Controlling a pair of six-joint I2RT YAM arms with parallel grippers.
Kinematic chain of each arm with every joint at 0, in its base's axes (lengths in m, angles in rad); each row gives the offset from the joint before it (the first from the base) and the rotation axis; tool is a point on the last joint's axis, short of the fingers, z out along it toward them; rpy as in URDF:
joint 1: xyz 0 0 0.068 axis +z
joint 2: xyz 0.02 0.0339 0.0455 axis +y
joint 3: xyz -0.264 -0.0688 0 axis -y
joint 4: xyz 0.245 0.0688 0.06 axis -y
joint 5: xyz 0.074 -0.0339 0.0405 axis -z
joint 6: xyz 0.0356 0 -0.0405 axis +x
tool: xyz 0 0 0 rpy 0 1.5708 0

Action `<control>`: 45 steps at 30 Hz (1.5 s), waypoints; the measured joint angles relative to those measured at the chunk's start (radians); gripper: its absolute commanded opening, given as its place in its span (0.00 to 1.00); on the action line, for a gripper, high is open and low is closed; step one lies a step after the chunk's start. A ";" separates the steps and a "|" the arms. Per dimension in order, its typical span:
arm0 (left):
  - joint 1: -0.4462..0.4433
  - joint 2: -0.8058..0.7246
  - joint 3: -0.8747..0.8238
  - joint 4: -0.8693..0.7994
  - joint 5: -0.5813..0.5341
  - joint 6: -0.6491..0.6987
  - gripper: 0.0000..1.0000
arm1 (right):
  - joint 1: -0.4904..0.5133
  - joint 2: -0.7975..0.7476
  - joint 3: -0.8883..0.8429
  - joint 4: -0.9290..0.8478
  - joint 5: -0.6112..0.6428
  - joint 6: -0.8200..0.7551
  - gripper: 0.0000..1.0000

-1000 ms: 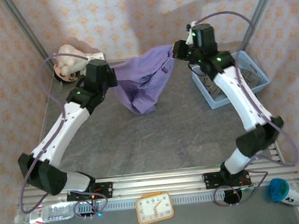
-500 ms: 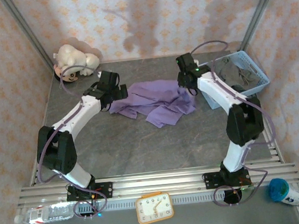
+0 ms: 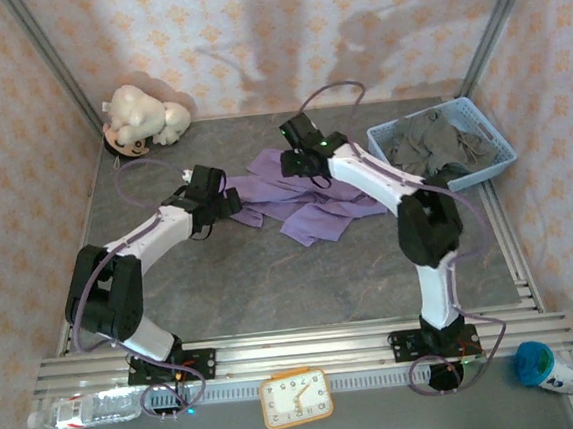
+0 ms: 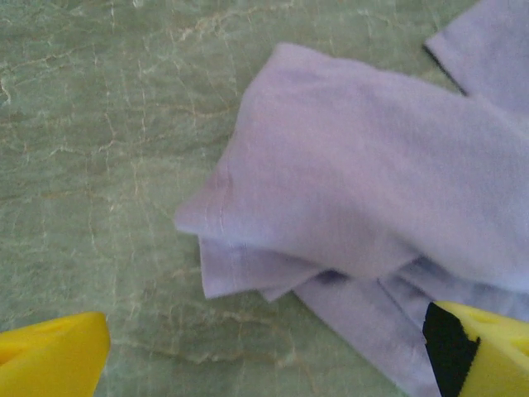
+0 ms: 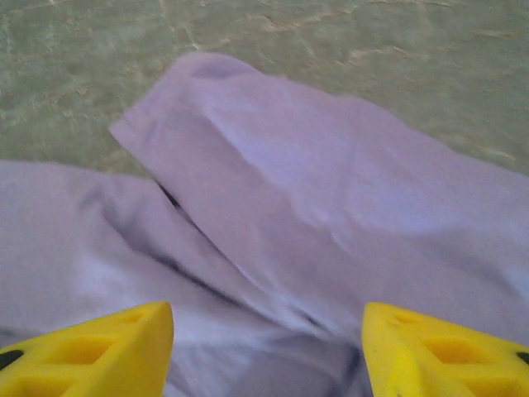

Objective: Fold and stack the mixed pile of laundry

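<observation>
My left pincer and right pincer both gape wide, holding nothing, above the lilac shirt, which lies rumpled on the desk. The dark shirt sits in the basket. Recommended: grip single-layer edges at opposite corners, then draw outward to flatten.

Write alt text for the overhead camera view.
A crumpled lilac shirt lies on the grey table, the left gripper at its left edge, the right gripper at its far edge. A dark shirt sits in a blue basket at right.
</observation>
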 measured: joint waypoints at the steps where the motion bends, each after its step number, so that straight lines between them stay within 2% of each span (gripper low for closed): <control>1: 0.007 0.010 0.002 0.013 0.001 -0.005 0.98 | -0.001 0.041 0.040 0.001 0.001 0.001 0.63; 7: 0.051 0.113 0.036 0.071 0.031 -0.051 0.95 | -0.010 0.358 0.375 -0.072 0.040 0.026 0.64; 9: 0.052 0.145 0.043 0.085 0.049 -0.062 0.89 | -0.011 0.435 0.449 -0.099 0.051 0.037 0.63; 11: 0.052 0.162 0.043 0.088 0.060 -0.071 0.75 | -0.011 0.483 0.487 -0.123 0.058 0.053 0.59; 13: 0.051 0.175 0.043 0.095 0.074 -0.079 0.62 | -0.011 0.511 0.502 -0.142 0.066 0.068 0.50; 14: 0.051 0.180 0.043 0.101 0.080 -0.084 0.52 | -0.011 0.519 0.504 -0.147 0.075 0.073 0.42; 17: 0.051 0.189 0.043 0.112 0.097 -0.095 0.22 | -0.014 0.520 0.516 -0.161 0.079 0.093 0.04; 19: 0.051 0.191 0.042 0.115 0.103 -0.105 0.02 | -0.019 0.520 0.515 -0.169 0.079 0.102 0.00; 22: 0.051 0.190 0.042 0.121 0.105 -0.107 0.00 | -0.031 0.484 0.469 -0.167 0.068 0.109 0.00; 25: 0.051 0.182 0.041 0.119 0.100 -0.105 0.00 | -0.052 0.380 0.358 -0.157 0.042 0.113 0.00; 32: 0.051 0.057 0.044 0.074 0.058 -0.065 0.00 | -0.119 -0.002 0.163 -0.082 0.005 0.105 0.00; 38: 0.056 -0.057 0.094 0.007 0.023 -0.012 0.00 | -0.159 -0.259 0.082 -0.023 -0.038 0.084 0.00; 45: 0.067 -0.282 0.237 -0.108 -0.043 0.081 0.00 | -0.162 -0.421 0.080 -0.020 -0.116 0.031 0.00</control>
